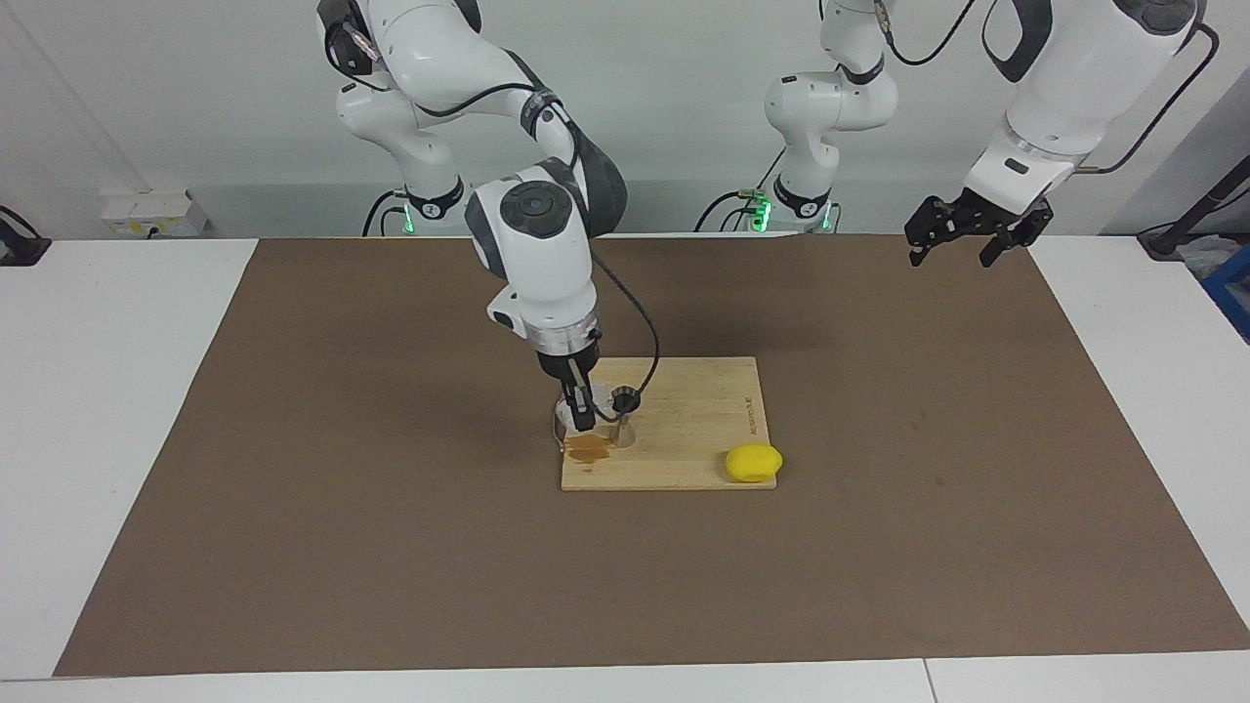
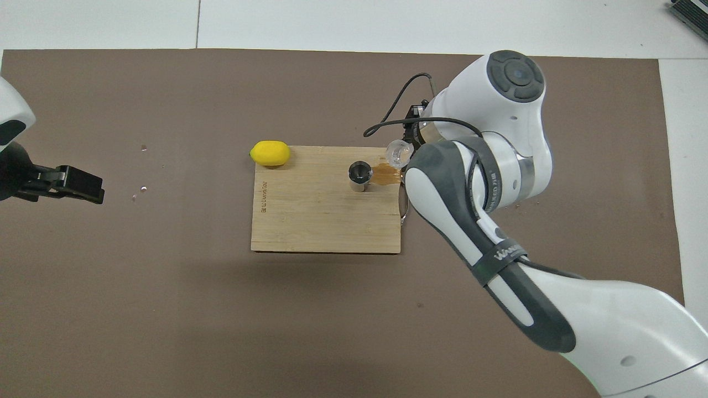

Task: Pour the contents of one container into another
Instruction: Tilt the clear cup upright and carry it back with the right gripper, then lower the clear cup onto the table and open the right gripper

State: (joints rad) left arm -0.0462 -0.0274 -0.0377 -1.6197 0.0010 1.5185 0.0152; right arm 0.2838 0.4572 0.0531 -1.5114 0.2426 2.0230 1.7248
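Taking the facing view from the right arm's end across, with the wooden board (image 1: 674, 430) as the landmark: the right claw (image 1: 583, 418) is low over the board's corner toward the right arm's end, clamped shut on the clear cup (image 2: 397, 153), which the overhead view shows about upright with its mouth turned up above that edge of the board. Under it, a brown puddle (image 1: 589, 449) lies on the board, touching or just beside the foot of the steel jigger (image 1: 624, 418). The jigger stands upright on the board just beside the cup, toward the board's middle; whether any liquid is inside it I cannot tell. Further along, the yellow lemon-like lump (image 1: 753, 462) rests at the board's corner toward the left arm's end. Last, the left claw (image 1: 967, 234) waits up in the air with its jaws spread wide and empty, well apart from the board, over the brown mat (image 1: 293, 488) on the desk. Judging by the spill, the pour has at least partly missed; what looks left is to carry the cup away and set it down.
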